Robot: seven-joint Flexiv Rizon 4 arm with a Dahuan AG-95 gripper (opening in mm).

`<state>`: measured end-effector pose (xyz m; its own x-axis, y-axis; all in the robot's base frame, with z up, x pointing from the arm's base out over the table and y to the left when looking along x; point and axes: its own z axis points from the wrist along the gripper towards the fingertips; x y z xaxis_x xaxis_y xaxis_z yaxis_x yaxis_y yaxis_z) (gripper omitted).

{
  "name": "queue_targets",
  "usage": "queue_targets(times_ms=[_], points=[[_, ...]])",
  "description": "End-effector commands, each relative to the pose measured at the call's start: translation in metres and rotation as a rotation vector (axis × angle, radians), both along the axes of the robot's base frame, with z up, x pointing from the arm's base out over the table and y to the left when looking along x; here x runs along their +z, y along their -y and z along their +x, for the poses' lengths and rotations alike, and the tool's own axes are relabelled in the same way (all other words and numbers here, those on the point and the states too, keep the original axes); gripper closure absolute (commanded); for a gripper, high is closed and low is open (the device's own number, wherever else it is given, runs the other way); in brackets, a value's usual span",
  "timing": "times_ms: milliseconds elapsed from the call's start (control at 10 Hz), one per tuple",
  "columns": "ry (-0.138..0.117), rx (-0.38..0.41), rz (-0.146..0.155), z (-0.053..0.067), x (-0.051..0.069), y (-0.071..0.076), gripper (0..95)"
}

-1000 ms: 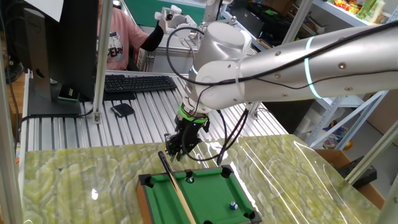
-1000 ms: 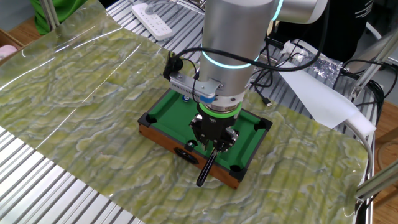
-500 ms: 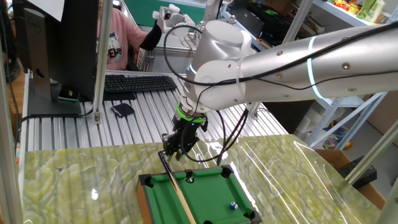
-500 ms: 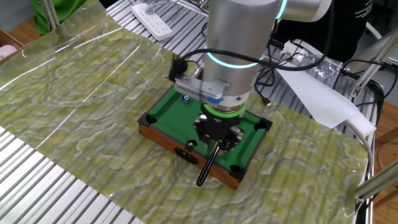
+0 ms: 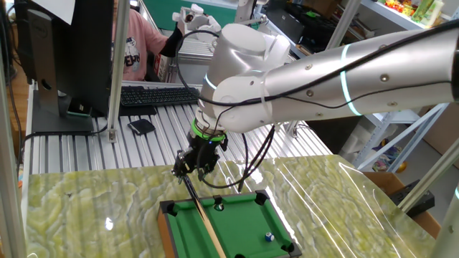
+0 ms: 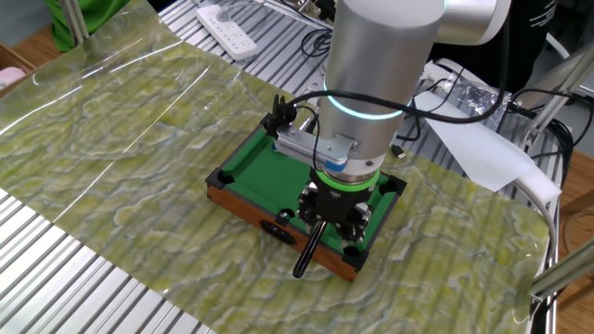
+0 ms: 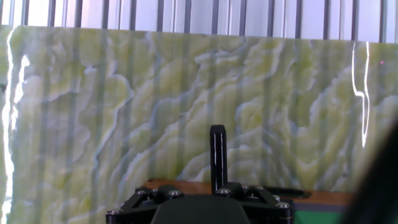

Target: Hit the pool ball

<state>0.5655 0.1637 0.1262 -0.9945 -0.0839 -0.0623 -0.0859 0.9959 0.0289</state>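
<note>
So here's where we're at with the mini pool rig: the gripper [image 5: 188, 170] points straight down over the dark butt end of the cue stick [image 5: 203, 217], right at one long side of the little pool table [image 6: 243, 199]. From the other fixed view the butt pokes out past the wooden rim from underneath the fingers, and in the hand view it sits dead centre, just ahead of the gripper body. The annoying part is that none of the angles gives us a clean look at the fingertips, so we honestly can't tell whether they're pinched on the cue or standing wide around it. The pool ball [image 5: 269, 236], the tiny blue one with the white patch, is well apart from the fingers, way down near the opposite side of the felt and off to one side of the line the cue runs along. There's also a dark side pocket much nearer the fingers, just beside the cue shaft. Our read is that we're in the cue-handling step, with no sign of contact between cue and ball. For the next move we'd want a firm hold on the butt, then a swing of the stick so its tip lines up with the blue ball, then a short push along the shaft without clipping the rim.
</note>
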Motion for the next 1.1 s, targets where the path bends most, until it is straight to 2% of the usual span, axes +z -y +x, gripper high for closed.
queue_targets(times_ms=[100, 300, 400, 600, 700, 1000, 1100], points=[[-0.009, 0.007, 0.0, 0.009, -0.001, -0.002, 38.0], [-0.004, -0.003, -0.013, 0.013, -0.005, -0.004, 38.0], [-0.004, -0.006, -0.03, 0.013, -0.006, -0.004, 38.0], [-0.004, -0.01, -0.043, 0.015, -0.009, 0.002, 38.0], [-0.004, -0.009, -0.046, 0.017, -0.013, 0.009, 38.0], [-0.005, -0.008, -0.046, 0.018, -0.016, 0.014, 38.0], [-0.007, -0.01, -0.046, 0.018, -0.016, 0.014, 57.0]])
